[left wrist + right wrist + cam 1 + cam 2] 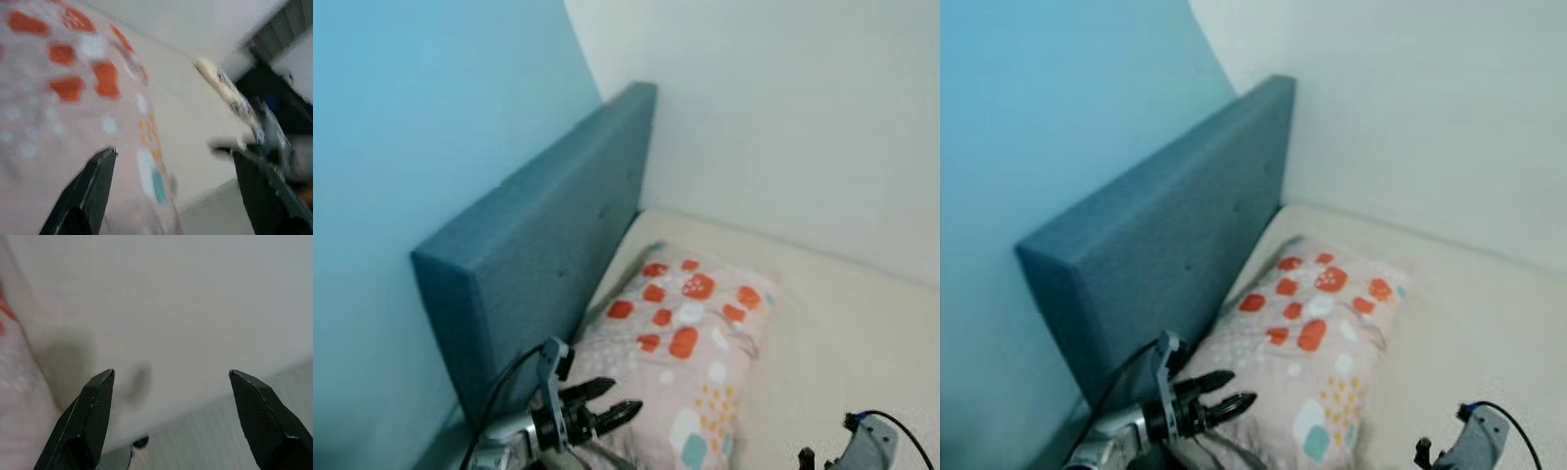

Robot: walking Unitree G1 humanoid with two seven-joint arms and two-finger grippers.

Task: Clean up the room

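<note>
From my head, the pillow (685,343) lies at six o'clock against the headboard (548,255), and my left gripper (607,411), fingers spread, hovers at its seven o'clock corner, likely to straighten it. My left wrist adds the pillow's pattern up close; my right gripper (171,396), also spread, faces bare mattress (195,308).

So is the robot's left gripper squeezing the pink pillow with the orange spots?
No, the left gripper has its black fingers spread apart above the pink pillow with orange spots, with nothing between them.
</note>
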